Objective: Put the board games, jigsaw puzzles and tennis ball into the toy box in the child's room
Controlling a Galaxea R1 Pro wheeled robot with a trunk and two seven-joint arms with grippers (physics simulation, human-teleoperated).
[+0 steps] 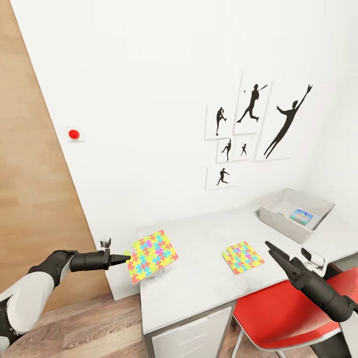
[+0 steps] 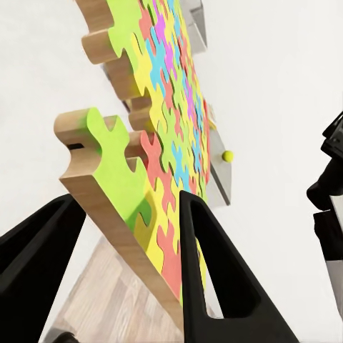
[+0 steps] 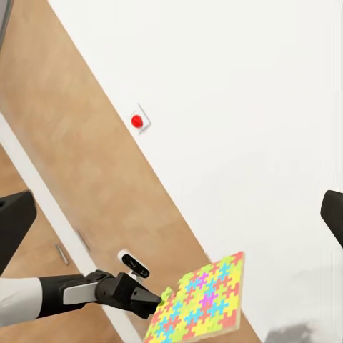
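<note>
My left gripper (image 1: 122,259) is shut on the edge of a jigsaw puzzle (image 1: 152,255), holding it tilted above the table's (image 1: 199,288) left corner. The left wrist view shows that puzzle (image 2: 171,107) pinched between both fingers of the gripper (image 2: 125,214), and a small yellow ball (image 2: 227,155) far off on the table. A second jigsaw puzzle (image 1: 242,257) lies flat mid-table. My right gripper (image 1: 271,247) hovers open just right of it, empty. At the back right stands the toy box (image 1: 278,220), and a printed board game (image 1: 302,216) lies inside.
A red chair (image 1: 288,311) is tucked under the table's right side, below my right arm. The white wall behind carries black silhouette posters (image 1: 248,129) and a red button (image 1: 74,134). A wood panel (image 1: 30,189) rises on the left over plank floor.
</note>
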